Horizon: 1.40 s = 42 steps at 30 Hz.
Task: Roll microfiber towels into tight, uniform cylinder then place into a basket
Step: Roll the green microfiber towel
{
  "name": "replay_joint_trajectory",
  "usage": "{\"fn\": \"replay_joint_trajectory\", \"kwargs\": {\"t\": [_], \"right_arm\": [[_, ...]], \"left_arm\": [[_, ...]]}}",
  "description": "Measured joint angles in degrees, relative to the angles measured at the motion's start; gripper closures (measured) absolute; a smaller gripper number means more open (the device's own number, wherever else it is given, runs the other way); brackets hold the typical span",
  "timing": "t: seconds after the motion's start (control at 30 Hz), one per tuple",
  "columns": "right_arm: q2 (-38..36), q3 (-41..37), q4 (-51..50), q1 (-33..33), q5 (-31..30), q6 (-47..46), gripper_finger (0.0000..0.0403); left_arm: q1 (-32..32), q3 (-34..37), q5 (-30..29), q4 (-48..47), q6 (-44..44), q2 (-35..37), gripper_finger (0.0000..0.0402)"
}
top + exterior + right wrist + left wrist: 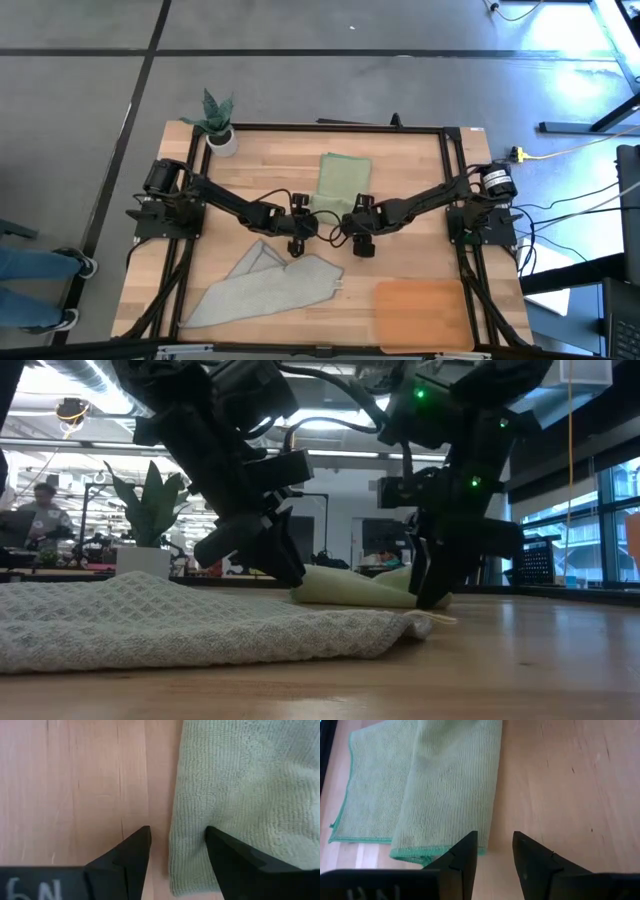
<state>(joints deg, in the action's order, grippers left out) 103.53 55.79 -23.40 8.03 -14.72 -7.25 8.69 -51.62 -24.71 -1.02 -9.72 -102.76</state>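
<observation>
Folded pale sage-green microfiber towel (340, 182), pale wooden bench (420, 190).
Left end effector (297, 243) and right end effector (362, 246): both parted, empty, straddling its near corners.

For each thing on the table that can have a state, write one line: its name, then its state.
green towel: folded flat, not rolled, lying between the grippers.
grey towel: spread loosely, not rolled.
basket: nothing in it, at the table's near right corner.
left gripper: open, at one near corner of the green towel.
right gripper: open, astride the other near corner's edge.
potted plant: upright at the far left corner.
</observation>
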Motion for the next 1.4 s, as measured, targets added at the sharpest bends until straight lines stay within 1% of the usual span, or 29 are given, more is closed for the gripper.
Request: {"fn": "replay_joint_trajectory", "kwargs": {"t": [0.13,0.47,0.57,0.63,0.7,0.8,1.0,1.17,1.27,1.4], "right_arm": [[0.04,-0.02,0.22,0.03,-0.23,0.12,0.0246],[0.2,-0.15,0.76,-0.17,-0.5,-0.16,0.0361],[0.2,-0.17,1.18,-0.17,-0.43,-0.17,0.0389],[0.2,-0.17,1.18,-0.17,-0.41,-0.15,0.0394],[0.2,-0.17,1.19,-0.34,-0.18,-0.17,0.039],[0.2,-0.17,1.23,-0.53,0.05,-0.17,0.0384],[0.2,-0.17,1.56,-0.92,0.27,-0.31,0.0395],[0.2,-0.17,1.68,-0.92,0.27,-1.6,0.0391],[0.22,-0.2,1.8,-0.92,0.27,-1.6,0.039],[0.26,-0.2,2.12,-0.92,0.24,-1.68,0.0394]], "left_arm": [[-0.49,0.0,0.07,1.57,-0.02,-0.34,0.0288],[-2.66,0.02,0.41,1.71,-0.07,-0.88,0.0288],[-2.99,0.02,1.9,2.5,-2.16,-1.21,0.0288],[-3.05,0.02,3.6,3.41,-4.21,-1.69,0.0288],[-2.88,0.0,4.24,5.14,-7.05,-2.58,0.0288],[-2.6,0.0,2.24,4.8,-10.45,-3.04,0.0288],[-3.43,0.0,1.75,4.13,-10.38,-2.99,0.0288],[-4.65,0.0,1.75,4.08,-10.36,-2.99,0.0289],[-5.39,0.0,2.7,3.31,-10.33,-2.99,0.0308],[-6.07,-0.07,4.57,1.04,-10.05,-2.99,0.0358]]}}
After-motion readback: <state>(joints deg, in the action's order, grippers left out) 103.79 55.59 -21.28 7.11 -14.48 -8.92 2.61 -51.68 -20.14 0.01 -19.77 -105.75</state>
